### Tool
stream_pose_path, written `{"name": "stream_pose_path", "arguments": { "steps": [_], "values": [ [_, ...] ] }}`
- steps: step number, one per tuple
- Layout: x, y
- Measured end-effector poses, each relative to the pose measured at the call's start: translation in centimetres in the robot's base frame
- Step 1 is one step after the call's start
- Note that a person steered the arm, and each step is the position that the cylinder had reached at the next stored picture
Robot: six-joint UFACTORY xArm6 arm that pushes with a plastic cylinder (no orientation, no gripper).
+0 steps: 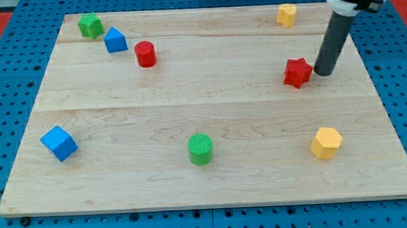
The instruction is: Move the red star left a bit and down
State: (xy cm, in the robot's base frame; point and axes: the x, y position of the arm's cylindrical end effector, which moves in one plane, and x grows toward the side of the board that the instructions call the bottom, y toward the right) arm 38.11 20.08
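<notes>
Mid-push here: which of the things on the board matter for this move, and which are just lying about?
Part of the job:
red star
my tip, just to the star's right in the view

Just lying about:
red cylinder
green block
blue block near it
blue cube
green cylinder
yellow block at top
yellow hexagon

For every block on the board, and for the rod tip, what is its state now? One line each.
red star: flat on the board, my tip at its right side
my tip: down at the board, close beside the star; contact unclear
red cylinder: upright, alone
green cylinder: upright, alone
blue cube: resting, alone
blue block: resting near green block, apart
yellow hexagon: resting, alone
yellow block: resting, top edge
</notes>
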Motion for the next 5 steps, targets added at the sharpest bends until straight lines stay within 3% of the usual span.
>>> {"name": "stream_pose_path", "arguments": {
  "steps": [2, 5],
  "values": [
    [0.1, -9.7],
    [7.7, -4.0]
  ]
}}
